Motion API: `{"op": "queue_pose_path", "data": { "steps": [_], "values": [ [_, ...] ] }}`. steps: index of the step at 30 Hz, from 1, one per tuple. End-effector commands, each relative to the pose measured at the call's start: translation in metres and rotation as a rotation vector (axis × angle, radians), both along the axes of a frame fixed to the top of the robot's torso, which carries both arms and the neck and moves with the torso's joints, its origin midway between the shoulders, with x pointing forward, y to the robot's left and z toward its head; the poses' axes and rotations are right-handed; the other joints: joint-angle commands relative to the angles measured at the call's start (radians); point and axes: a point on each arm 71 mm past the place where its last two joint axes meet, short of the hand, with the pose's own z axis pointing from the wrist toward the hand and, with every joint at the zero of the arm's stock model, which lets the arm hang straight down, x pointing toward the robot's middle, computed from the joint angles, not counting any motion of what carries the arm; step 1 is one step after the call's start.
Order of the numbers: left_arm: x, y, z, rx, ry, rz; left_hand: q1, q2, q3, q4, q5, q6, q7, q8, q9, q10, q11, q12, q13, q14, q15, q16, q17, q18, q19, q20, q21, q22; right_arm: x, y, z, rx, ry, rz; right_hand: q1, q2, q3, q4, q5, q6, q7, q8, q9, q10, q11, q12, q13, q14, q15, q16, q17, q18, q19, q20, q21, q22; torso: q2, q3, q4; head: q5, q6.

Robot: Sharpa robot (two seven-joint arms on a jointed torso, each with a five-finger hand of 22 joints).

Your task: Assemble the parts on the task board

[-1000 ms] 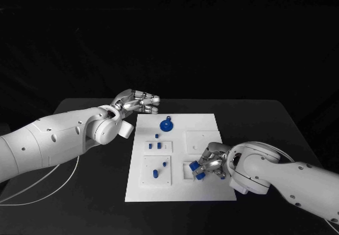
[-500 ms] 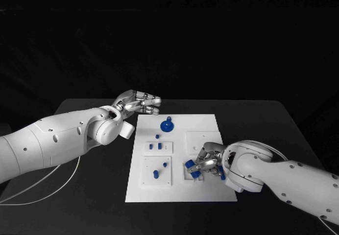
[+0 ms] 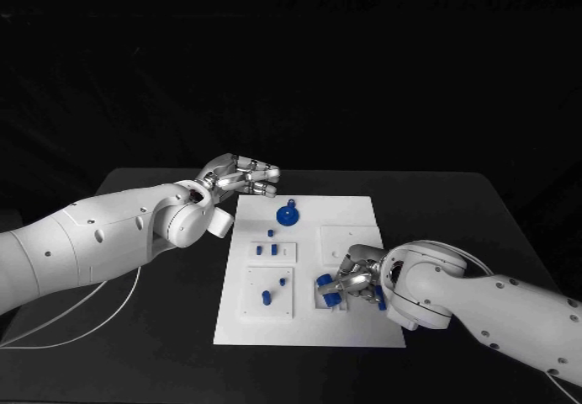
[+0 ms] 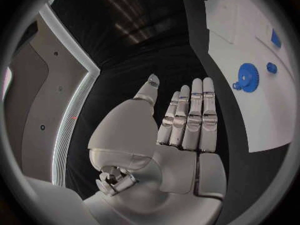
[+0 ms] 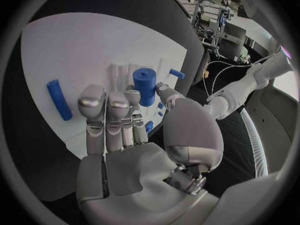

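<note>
Task board (image 3: 364, 324) bearing blue parts (image 3: 279, 284); left robot hand (image 3: 243, 177) empty, fingers straight; right robot hand (image 3: 351, 282) grip unclear

dim room, black backdrop | overhead light, white rectangular task board (image 3: 309, 269) bright | glossy white arms show mild glare | wrist views fisheye-bent, dark vignette rim

Parts (image 3: 268, 296) on task board (image 3: 364, 328)

Two smooth white arms with bulbous rounded housings dotted by small dark screw holes are ending in the silver segmented left hand (image 3: 239, 177) and right hand (image 3: 356, 278), while thin white cables are trailing beside the left arm.
</note>
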Motion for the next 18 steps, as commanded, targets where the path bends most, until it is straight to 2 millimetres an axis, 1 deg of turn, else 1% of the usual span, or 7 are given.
{"op": "queue_pose_path", "data": {
  "steps": [1, 4, 10, 15, 18],
  "values": [
    [-0.0007, -0.0028, 0.0006, -0.005, 0.000, -0.022, -0.001, 0.007, -0.002, 0.004, 0.005, -0.009, -0.001, 0.002, -0.002, -0.006, -0.002, 0.001, -0.001, -0.007, -0.002, -0.006, -0.001, -0.004, 0.003, 0.005, -0.004, -0.002, -0.0058, 0.0007, -0.0078, -0.036, 0.057, 0.032, -0.001, -0.007, 0.001, 0.007, -0.003, 0.005, 0.005, -0.002, -0.001, 0.008, -0.001, 0.000, -0.001, 0.003, -0.002, 0.004, 0.001, -0.004, 0.013, -0.006, -0.004, 0.106, 0.000, 0.0009, -0.0009, 0.001, -0.002],
    [-0.0007, -0.0029, 0.0006, -0.004, 0.000, -0.022, -0.001, 0.007, -0.002, 0.004, 0.005, -0.009, -0.001, 0.002, -0.002, -0.006, -0.002, 0.001, -0.001, -0.007, -0.002, -0.006, -0.001, -0.004, 0.003, 0.005, -0.004, -0.002, -0.0063, 0.0015, -0.0075, -0.035, 0.057, 0.035, -0.002, -0.011, -0.002, 0.008, 0.000, 0.005, 0.005, -0.003, 0.000, 0.008, -0.001, -0.001, -0.003, 0.003, -0.002, 0.003, 0.002, -0.004, 0.012, -0.006, -0.005, 0.106, 0.000, 0.0008, -0.0001, 0.001, -0.003],
    [-0.0007, -0.0032, 0.0006, -0.004, 0.001, -0.023, -0.001, 0.007, -0.002, 0.005, 0.005, -0.008, -0.001, 0.002, -0.001, -0.007, -0.002, 0.001, -0.001, -0.008, -0.002, -0.005, -0.001, -0.004, 0.003, 0.006, -0.004, -0.003, -0.0062, 0.0019, -0.0072, -0.030, 0.053, 0.032, -0.008, -0.017, -0.007, 0.017, -0.011, 0.004, 0.005, -0.003, 0.001, 0.008, 0.000, -0.001, -0.004, 0.003, -0.002, 0.003, 0.002, -0.004, 0.012, -0.006, -0.005, 0.105, 0.000, 0.0003, 0.0005, 0.002, -0.005],
    [-0.0006, -0.0031, 0.0005, -0.004, 0.001, -0.023, -0.001, 0.007, -0.002, 0.005, 0.005, -0.008, -0.001, 0.002, -0.001, -0.007, -0.002, 0.001, -0.001, -0.008, -0.002, -0.005, -0.001, -0.004, 0.003, 0.006, -0.004, -0.003, -0.0055, 0.0014, -0.0072, -0.027, 0.050, 0.027, -0.014, -0.025, -0.010, 0.036, -0.040, 0.003, 0.005, -0.003, 0.003, 0.008, 0.000, -0.002, -0.005, 0.003, -0.002, 0.001, 0.001, -0.003, 0.012, -0.005, -0.007, 0.105, 0.000, -0.0003, 0.0001, 0.003, -0.006],
    [-0.0006, -0.0031, 0.0005, -0.004, 0.001, -0.023, -0.001, 0.007, -0.002, 0.005, 0.005, -0.008, -0.001, 0.002, -0.001, -0.007, -0.002, 0.001, -0.001, -0.008, -0.002, -0.005, -0.001, -0.004, 0.003, 0.006, -0.004, -0.003, -0.0052, 0.0014, -0.0072, -0.025, 0.047, 0.024, -0.022, -0.033, -0.019, 0.053, -0.047, 0.002, 0.005, -0.002, 0.004, 0.007, 0.000, -0.005, -0.007, 0.002, -0.002, 0.000, 0.001, -0.003, 0.012, -0.006, -0.009, 0.105, 0.000, -0.0003, 0.0007, 0.003, -0.006]
  ]
}}
